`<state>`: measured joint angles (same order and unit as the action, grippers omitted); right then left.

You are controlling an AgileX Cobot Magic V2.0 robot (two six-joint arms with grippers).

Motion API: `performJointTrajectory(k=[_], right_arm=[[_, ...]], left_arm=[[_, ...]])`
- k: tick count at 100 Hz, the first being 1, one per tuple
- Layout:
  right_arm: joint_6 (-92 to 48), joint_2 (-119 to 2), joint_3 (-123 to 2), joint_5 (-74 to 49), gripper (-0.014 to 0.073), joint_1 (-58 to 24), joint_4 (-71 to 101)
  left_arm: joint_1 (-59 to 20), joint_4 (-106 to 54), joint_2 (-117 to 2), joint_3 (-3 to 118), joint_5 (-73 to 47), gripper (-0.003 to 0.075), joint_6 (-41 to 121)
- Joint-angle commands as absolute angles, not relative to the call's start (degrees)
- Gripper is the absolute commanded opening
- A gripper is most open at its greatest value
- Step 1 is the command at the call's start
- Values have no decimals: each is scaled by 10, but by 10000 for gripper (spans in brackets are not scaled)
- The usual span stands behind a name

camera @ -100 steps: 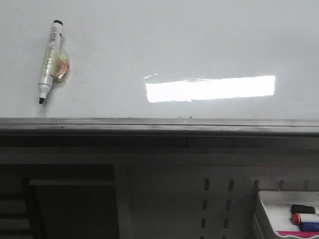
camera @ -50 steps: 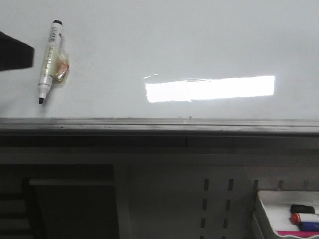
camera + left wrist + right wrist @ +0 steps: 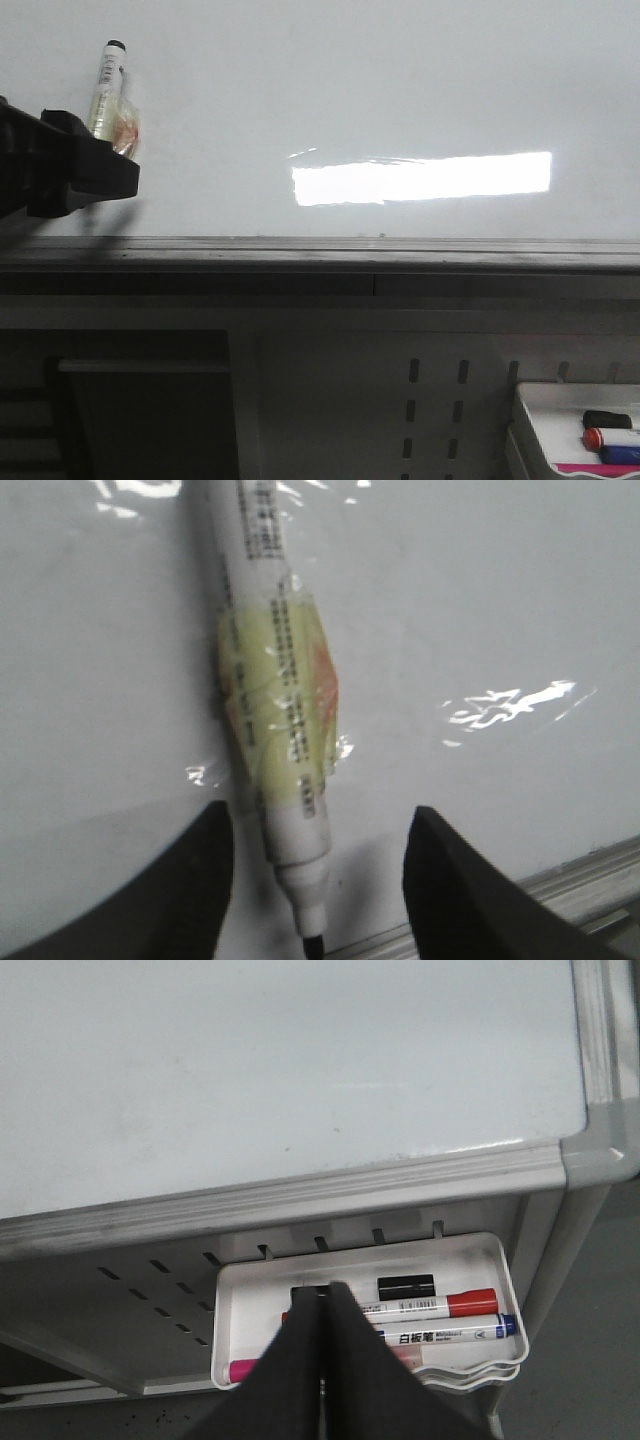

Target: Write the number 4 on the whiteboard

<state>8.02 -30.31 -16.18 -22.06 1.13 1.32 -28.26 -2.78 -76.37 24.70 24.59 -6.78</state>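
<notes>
The left gripper (image 3: 318,880) has its fingers (image 3: 190,880) spread wide, one on each side of the black marker's (image 3: 275,680) lower barrel, neither touching it. The marker, wrapped in yellowish tape (image 3: 280,720), lies on the whiteboard (image 3: 400,90) near its grey edge rail (image 3: 320,252). The right gripper (image 3: 320,1360) has its fingers pressed together, empty, above a white tray (image 3: 232,1305) holding a red-capped marker (image 3: 440,1306) and a blue-capped marker (image 3: 450,1332).

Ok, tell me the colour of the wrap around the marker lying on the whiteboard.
Pale yellow with an orange patch; the wrap on the marker shows best in the left wrist view.
</notes>
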Motion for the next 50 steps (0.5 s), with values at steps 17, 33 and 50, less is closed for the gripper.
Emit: performJointTrajectory(k=[17,33,50], right_arm=[[79,-310,-187,-208,-64,-10,22],[68,-312,-218,-245,-64,-98,24],[68,-323,-266,-239,-64,-247,31]], left_arm=[[-287,-32,-758,264,288,-20,-65],[-287,32,-743,264,287,-20,-65],[-288,228,-688,258,284,-20,-65]])
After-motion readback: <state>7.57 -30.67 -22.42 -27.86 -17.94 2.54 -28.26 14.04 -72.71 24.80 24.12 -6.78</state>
